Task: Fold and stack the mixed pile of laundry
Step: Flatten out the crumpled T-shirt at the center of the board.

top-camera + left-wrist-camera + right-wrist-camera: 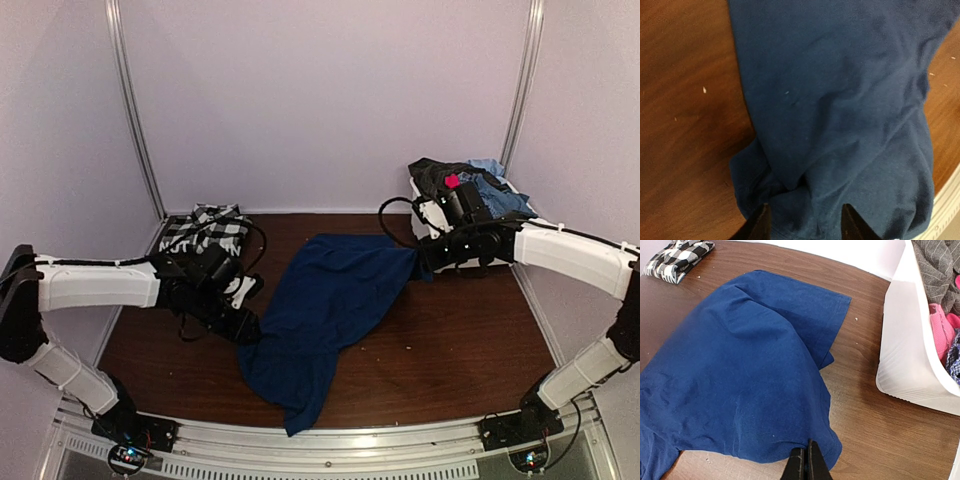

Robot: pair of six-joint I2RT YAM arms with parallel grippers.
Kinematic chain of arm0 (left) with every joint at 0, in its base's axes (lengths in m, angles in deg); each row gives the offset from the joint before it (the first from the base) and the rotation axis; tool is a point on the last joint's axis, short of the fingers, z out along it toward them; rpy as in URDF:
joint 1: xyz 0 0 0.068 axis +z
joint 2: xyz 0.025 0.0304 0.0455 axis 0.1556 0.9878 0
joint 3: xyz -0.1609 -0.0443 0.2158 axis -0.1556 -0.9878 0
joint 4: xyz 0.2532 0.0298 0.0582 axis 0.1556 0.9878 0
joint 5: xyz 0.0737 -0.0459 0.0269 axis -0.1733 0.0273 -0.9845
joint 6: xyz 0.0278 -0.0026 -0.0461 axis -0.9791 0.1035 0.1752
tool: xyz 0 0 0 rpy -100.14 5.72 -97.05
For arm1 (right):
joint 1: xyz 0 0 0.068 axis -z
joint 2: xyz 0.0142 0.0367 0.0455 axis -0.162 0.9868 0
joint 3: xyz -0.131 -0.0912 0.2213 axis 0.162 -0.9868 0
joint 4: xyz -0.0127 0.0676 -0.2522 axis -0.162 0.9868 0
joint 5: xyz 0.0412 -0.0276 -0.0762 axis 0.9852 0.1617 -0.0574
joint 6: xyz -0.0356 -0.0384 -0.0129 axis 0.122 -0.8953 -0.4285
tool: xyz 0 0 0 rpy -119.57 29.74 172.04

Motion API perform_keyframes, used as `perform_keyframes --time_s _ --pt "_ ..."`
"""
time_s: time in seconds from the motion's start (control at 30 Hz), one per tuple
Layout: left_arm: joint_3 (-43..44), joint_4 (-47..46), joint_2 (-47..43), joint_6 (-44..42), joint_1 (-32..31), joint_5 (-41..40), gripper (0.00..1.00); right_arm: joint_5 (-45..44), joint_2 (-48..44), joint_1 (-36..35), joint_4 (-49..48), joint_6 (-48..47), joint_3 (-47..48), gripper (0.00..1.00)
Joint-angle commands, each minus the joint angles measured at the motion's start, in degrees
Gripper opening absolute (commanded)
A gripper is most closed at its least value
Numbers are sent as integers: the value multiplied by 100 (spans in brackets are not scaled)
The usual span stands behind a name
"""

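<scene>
two grippers meet one long navy blue cloth garment (325,310), which lies spread slantwise on the brown wooden table (460,340). at the garment's near left edge the left gripper (805,220) hovers with its fingers spread, bunched blue cloth below and between them. at the garment's far right corner the right gripper (805,462) is pressed together, pinching the hem. beyond the garment's far left end lies a compact black-and-white checked shirt (205,230). just beyond its far right corner stands a white plastic rectangular bin (905,350) holding grey, pink and light blue clothes (480,180).
</scene>
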Motion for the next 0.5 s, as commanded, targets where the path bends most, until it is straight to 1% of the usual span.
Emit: perform_keyframes --time_s 0.0,0.07,0.1,0.17,0.23,0.3,0.4,0.43,0.47 --pt "26 -341 631 518 70 -601 42 -40 -292 44 127 -4 -50 0" --pt "99 -232 1009 550 225 -726 34 22 -360 44 99 11 -141 0" --pt "103 -248 1165 575 391 -716 30 216 -389 44 63 21 -198 0" --pt "96 -439 1432 576 810 -602 20 481 -401 44 -44 61 -341 0" --pt "270 -589 1707 504 1265 -560 13 742 -357 44 -173 127 -481 0" --pt "685 -642 2064 380 1788 -512 10 1044 -277 29 -313 202 -565 0" --pt "1689 -554 2802 207 2418 -503 3 1565 -52 -3 -636 250 -594 0" --pt "2020 -450 2919 234 2632 -403 2 1671 59 -29 -670 245 -540 0" --pt "2269 -475 2888 277 2764 -213 6 1704 181 -66 -655 216 -463 0"
